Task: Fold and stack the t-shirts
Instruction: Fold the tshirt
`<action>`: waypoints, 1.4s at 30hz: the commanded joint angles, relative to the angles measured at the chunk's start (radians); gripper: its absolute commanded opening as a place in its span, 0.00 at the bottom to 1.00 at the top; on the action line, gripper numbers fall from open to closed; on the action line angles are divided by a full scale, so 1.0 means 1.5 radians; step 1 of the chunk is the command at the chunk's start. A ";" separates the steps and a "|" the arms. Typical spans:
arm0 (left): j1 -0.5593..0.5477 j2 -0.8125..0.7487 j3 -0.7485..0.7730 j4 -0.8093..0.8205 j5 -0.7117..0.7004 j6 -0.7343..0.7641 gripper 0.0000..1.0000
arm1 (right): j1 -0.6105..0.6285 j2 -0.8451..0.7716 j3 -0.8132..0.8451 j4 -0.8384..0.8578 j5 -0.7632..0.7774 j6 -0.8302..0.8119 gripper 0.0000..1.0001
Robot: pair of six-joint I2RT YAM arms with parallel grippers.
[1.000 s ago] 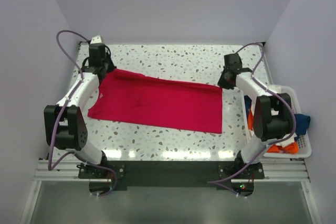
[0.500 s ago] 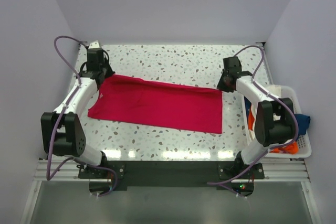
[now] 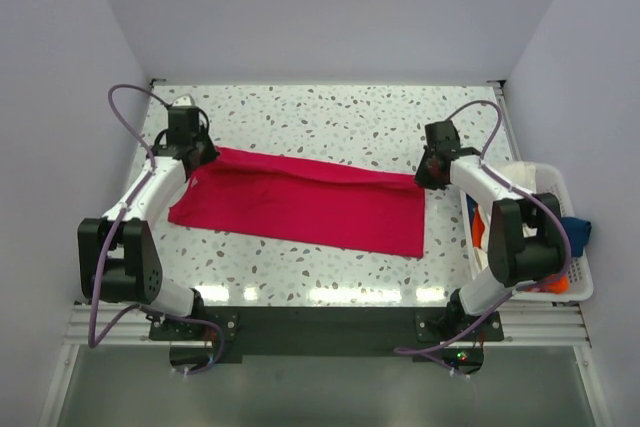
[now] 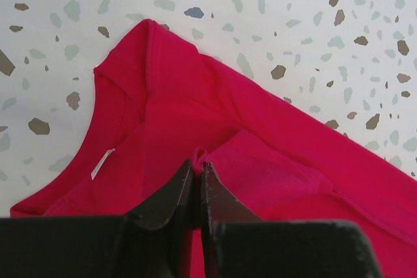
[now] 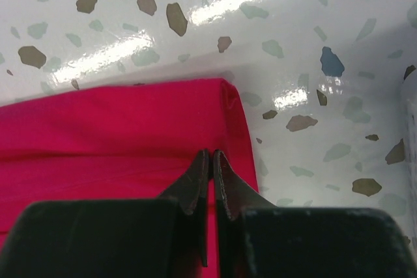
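Pinching the red t-shirt (image 3: 300, 205) at both far corners. Clamping with the left gripper (image 3: 188, 147) on a small raised ridge of cloth near the collar, jaws pressed almost together with only the fold between them. Clamping with the right gripper (image 3: 431, 173) on the far right corner at the hem, jaws likewise squeezed onto the fabric.

Lying lengthwise from left to right across the middle of the table (image 3: 330, 112), collar end to the left and hem to the right. Curling over along the far edge into a soft rounded roll, seen clearly from the right wrist. Resting flat along the near edge, a straight line slanting slightly toward the near right.

Leaving a broad band of bare tabletop on the far side up to the back wall, and a narrower strip on the near side before the dark rail at the arm bases. Running close to the side wall on the left, and just beside the basket (image 3: 583, 287) on the right.

Showing a smooth matte knit with faint creases, a stitched collar band and a small white label inside the neck. Contrasting with glossy white terrazzo flecked in grey, brown and blue, glaring under the lights. Holding bunched orange cloth (image 3: 477, 230) and dark blue cloth (image 3: 578, 230) in the white slatted plastic at the near right.
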 commanded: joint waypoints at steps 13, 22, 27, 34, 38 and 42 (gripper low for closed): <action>0.021 -0.058 -0.027 -0.016 0.011 -0.008 0.01 | 0.002 -0.047 -0.024 0.020 -0.010 0.010 0.00; 0.041 -0.068 -0.053 -0.015 0.027 -0.006 0.01 | 0.002 -0.063 -0.050 0.033 -0.019 0.015 0.00; 0.041 -0.069 -0.073 -0.013 0.041 -0.013 0.01 | 0.002 -0.073 -0.073 0.043 -0.029 0.019 0.11; 0.042 -0.064 -0.099 -0.008 0.054 -0.026 0.05 | 0.002 -0.108 -0.090 0.041 -0.043 0.017 0.31; 0.042 -0.064 -0.117 -0.006 0.059 -0.034 0.08 | 0.002 -0.118 -0.085 0.034 -0.042 0.010 0.34; 0.042 -0.069 -0.124 -0.005 0.061 -0.038 0.09 | 0.002 -0.112 -0.082 0.032 -0.040 0.009 0.34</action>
